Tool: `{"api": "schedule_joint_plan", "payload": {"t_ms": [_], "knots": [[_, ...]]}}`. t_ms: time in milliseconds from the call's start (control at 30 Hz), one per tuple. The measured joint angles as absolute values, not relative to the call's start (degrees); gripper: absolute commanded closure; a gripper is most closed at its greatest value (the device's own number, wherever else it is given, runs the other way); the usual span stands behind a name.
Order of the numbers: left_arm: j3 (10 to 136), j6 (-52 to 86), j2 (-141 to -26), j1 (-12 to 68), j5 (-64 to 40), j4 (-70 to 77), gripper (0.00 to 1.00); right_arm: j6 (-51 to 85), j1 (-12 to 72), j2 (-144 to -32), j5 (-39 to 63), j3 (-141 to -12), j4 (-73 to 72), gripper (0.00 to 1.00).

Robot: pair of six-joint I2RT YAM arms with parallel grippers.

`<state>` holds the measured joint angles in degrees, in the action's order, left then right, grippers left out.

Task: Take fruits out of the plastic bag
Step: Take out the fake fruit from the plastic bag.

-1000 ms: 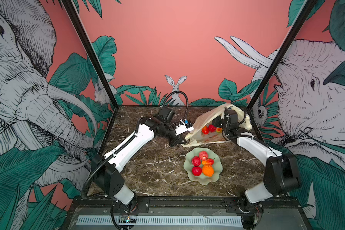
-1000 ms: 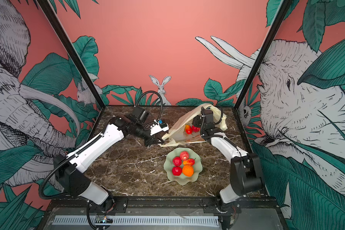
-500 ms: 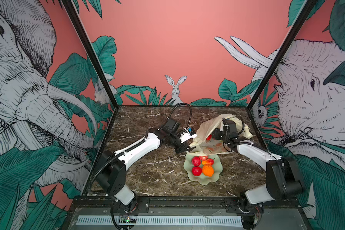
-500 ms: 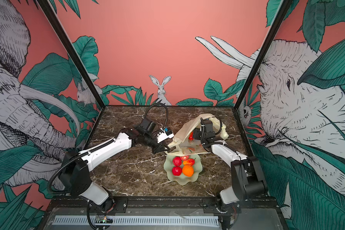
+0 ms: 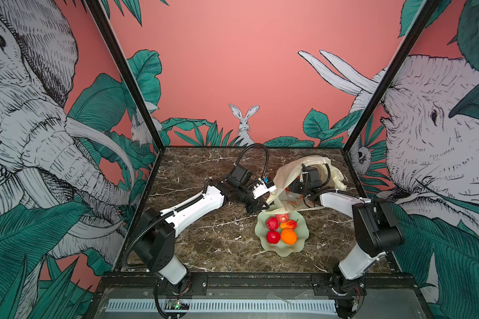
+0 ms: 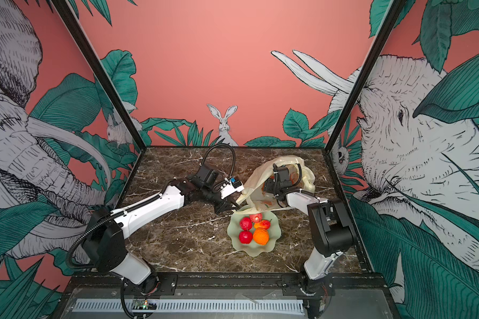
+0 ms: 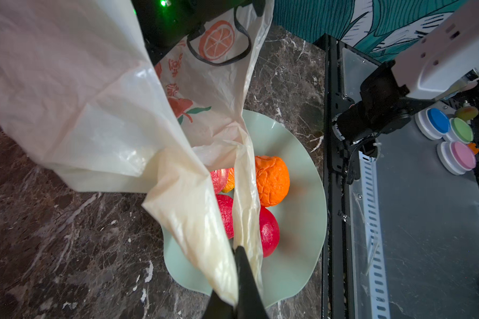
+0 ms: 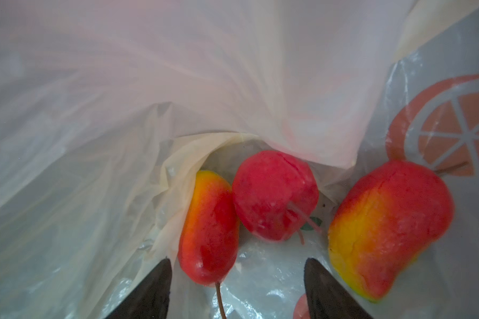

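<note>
Fruits [image 5: 273, 237] total eight. Five lie in one pale green dish [image 5: 302, 244]: three red, one orange, one red-yellow. Three more sit inside the plastic bag [image 5: 286, 176]: two red-yellow fruits [image 8: 390, 229] and one red fruit [image 8: 274, 198]. Left gripper [image 7: 239, 252] is clamped tight on a fold of the bag's edge above the dish. Right gripper [image 8: 237, 261] is inside the bag, its two jaws wide apart and gripping nothing, with one red-yellow fruit's end between them.
</note>
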<state>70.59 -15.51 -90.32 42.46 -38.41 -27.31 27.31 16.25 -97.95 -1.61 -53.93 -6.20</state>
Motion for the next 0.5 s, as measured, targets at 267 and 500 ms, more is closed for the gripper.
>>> {"api": "schedule_joint_plan", "payload": {"t_ms": [267, 500], "knots": [[70.02, -14.85, -91.09, 42.89, -38.83, -26.48, 1.00, 29.93, 16.47, -103.42, -2.57, -57.95, -6.76, 0.25], [70.02, -14.74, -91.79, 43.11, -39.16, -26.41, 1.00, 30.76, 16.47, -104.12, -4.21, -58.61, -6.59, 0.26]]}}
